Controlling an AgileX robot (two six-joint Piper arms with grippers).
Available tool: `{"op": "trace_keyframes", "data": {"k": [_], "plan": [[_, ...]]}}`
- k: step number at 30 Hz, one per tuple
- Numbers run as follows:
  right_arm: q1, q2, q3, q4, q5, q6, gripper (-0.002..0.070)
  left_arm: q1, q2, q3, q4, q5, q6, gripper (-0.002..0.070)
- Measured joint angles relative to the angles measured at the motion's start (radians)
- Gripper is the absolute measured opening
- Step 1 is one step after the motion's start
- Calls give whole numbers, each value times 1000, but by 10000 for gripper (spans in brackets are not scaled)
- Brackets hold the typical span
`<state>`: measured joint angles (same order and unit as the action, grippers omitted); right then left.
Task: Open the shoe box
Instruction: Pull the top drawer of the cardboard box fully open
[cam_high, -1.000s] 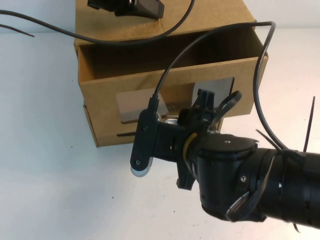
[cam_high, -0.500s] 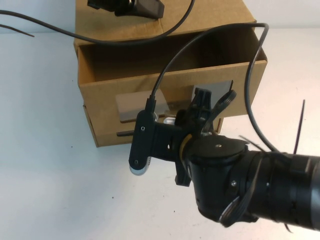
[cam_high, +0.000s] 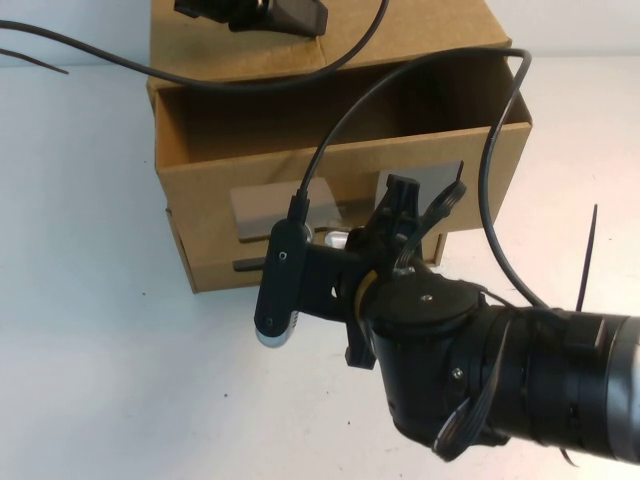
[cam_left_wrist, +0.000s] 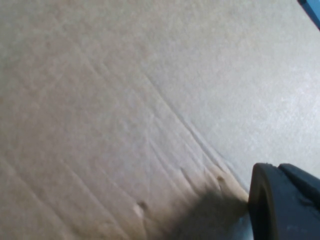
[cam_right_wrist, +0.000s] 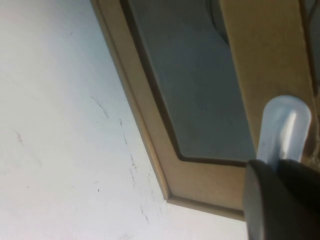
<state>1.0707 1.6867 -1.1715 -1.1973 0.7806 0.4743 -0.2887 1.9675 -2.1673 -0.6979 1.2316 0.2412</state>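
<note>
Box sits far-middle on the white table, front wall facing the robot. A dark gap shows between its top panel and the front wall's upper edge. Right gripper is low against that front wall, over a grey patch. Whether this claw is open, closed or gripping anything: cannot tell. Left gripper rests on the top panel at the far edge, hard against cardboard; its state cannot be told either. A black cable arcs over the box.

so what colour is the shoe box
Shoe box: plain brown cardboard, best in the high view; right claw at its front wall, left claw over its top.
</note>
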Motion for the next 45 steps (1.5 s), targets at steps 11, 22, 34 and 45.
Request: {"op": "trace_keyframes", "data": {"k": [11, 22, 34, 45], "plan": [[20, 0, 0, 5, 25, -1, 6, 0, 2, 0, 0, -2, 0, -5], [99, -55, 0, 66, 103, -8, 0, 0, 2, 0, 0, 0, 1, -5], [192, -107, 0, 222, 226, -115, -1, 0, 2, 0, -2, 0, 1, -5], [237, -155, 0, 352, 287, -132, 97, 0, 2, 0, -4, 0, 1, -6]]}}
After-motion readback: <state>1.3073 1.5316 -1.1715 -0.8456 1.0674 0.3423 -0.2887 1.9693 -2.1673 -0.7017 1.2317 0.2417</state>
